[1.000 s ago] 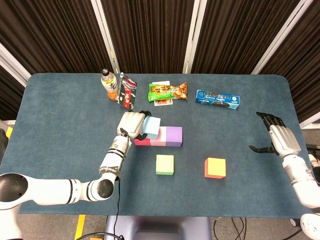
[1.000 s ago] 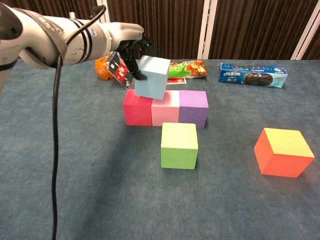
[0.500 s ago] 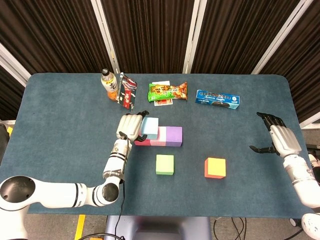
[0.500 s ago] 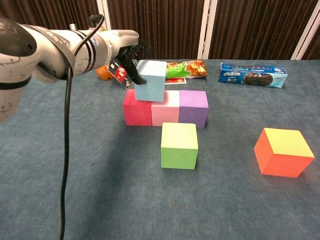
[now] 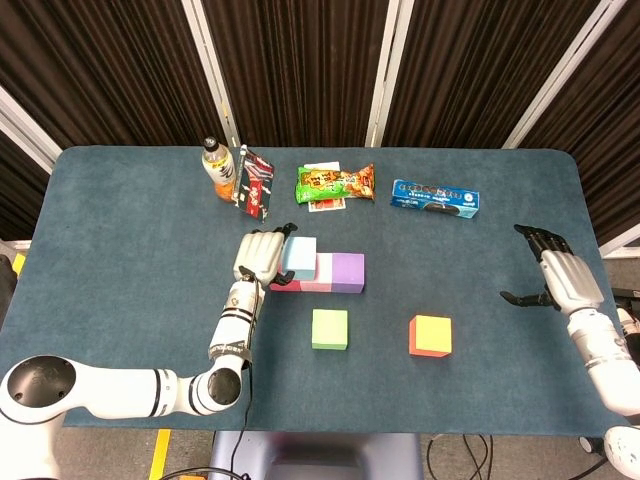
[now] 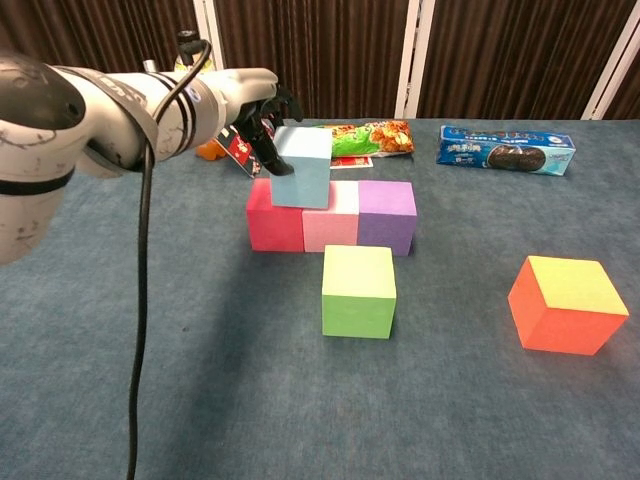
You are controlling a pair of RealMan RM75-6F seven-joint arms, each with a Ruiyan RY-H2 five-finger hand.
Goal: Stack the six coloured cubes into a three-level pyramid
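Left hand (image 6: pixel 262 112) is clamped on the light blue cube (image 6: pixel 300 166), thumb on its front face and fingers behind it, with the cube resting on the seam between the red cube (image 6: pixel 274 216) and the pink cube (image 6: pixel 331 217). Those two and the purple cube (image 6: pixel 386 216) form a touching row near the middle of the tabletop (image 5: pixel 120 250). Closer to the front edge sits the green cube (image 5: pixel 329 328); the orange cube (image 5: pixel 430 335) lies further toward the right edge, and both stand apart from the row. Right hand (image 5: pixel 558 278) hovers near the right edge, fingers spread, holding nothing.

The cubes look like light foam: easy to lift, slightly yielding, and prone to shift if nudged. Gripping opposite flat faces should work best, releasing gently so the lower row is not pushed apart.
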